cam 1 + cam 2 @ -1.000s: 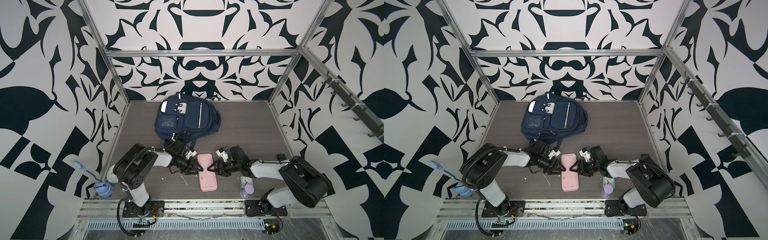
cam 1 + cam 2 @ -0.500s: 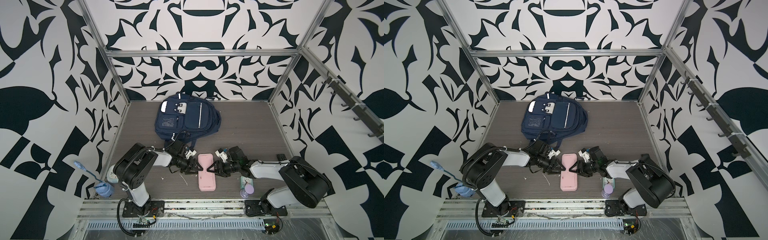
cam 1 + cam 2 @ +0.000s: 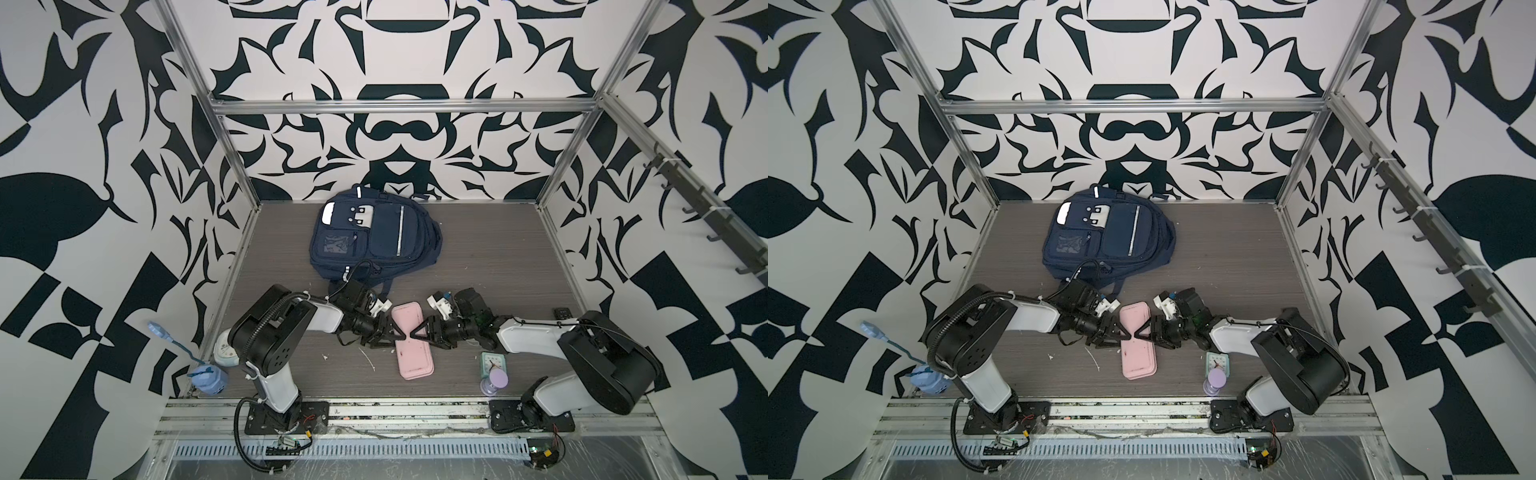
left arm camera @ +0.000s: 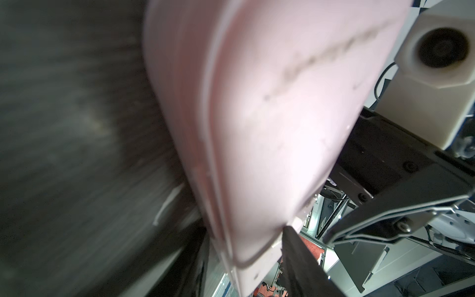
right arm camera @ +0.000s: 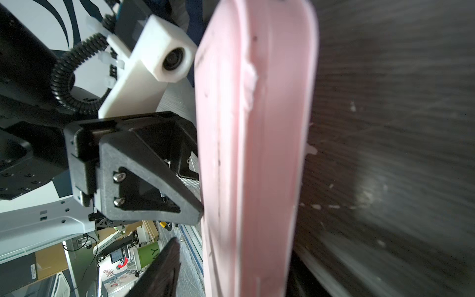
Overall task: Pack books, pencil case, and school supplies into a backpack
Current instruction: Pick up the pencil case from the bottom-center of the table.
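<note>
The pale-pink pencil case [image 3: 411, 343] [image 3: 1138, 343] lies on the grey floor between my two arms. My left gripper [image 3: 392, 332] [image 4: 244, 231] comes in from its left edge and is shut on it, one finger on top and one beneath. My right gripper [image 3: 415, 334] [image 5: 236, 252] straddles the opposite edge, open, with its upper finger [image 5: 164, 259] standing clear of the case [image 5: 252, 167]. The navy backpack [image 3: 374, 237] [image 3: 1108, 237] lies flat behind them, front pockets up. Books and school supplies are out of view.
A mint-green clock [image 3: 492, 361] and a purple hourglass-shaped thing [image 3: 496, 380] stand by the right arm's base. A blue object [image 3: 208, 376] and a white round item [image 3: 224, 353] sit at the front left. White scraps [image 3: 368, 359] litter the floor.
The right gripper's jaws have narrowed a little around the case. The case's far end has shifted slightly to the left. The left gripper holds as before.
</note>
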Robot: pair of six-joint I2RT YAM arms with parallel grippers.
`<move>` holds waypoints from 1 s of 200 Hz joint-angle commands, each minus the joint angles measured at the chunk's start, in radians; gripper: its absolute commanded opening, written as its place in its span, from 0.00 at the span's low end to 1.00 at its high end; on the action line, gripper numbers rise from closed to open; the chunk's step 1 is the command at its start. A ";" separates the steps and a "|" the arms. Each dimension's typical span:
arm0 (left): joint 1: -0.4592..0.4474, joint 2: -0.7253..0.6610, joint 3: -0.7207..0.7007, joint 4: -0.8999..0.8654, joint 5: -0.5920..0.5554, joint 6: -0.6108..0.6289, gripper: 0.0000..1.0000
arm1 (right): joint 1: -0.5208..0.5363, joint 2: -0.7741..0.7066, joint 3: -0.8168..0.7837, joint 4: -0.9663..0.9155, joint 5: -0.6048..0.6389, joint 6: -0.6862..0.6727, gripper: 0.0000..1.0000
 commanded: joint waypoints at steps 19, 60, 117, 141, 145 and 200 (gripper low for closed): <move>0.006 0.026 -0.025 -0.004 -0.035 -0.010 0.49 | 0.026 0.031 0.054 0.066 -0.022 0.002 0.57; 0.007 0.015 -0.027 0.004 -0.028 -0.016 0.50 | 0.043 0.083 0.065 0.113 -0.025 0.016 0.55; 0.017 0.001 -0.037 0.005 -0.026 -0.017 0.53 | 0.042 0.079 0.055 0.128 -0.025 0.022 0.46; 0.028 -0.002 -0.036 0.006 -0.026 -0.017 0.54 | 0.043 0.054 0.053 0.092 -0.020 0.006 0.43; 0.029 -0.002 -0.037 0.006 -0.026 -0.018 0.54 | 0.042 0.052 0.054 0.087 -0.018 0.005 0.42; 0.062 -0.048 -0.023 -0.029 -0.025 -0.005 0.56 | 0.042 0.021 0.053 0.050 -0.005 -0.011 0.34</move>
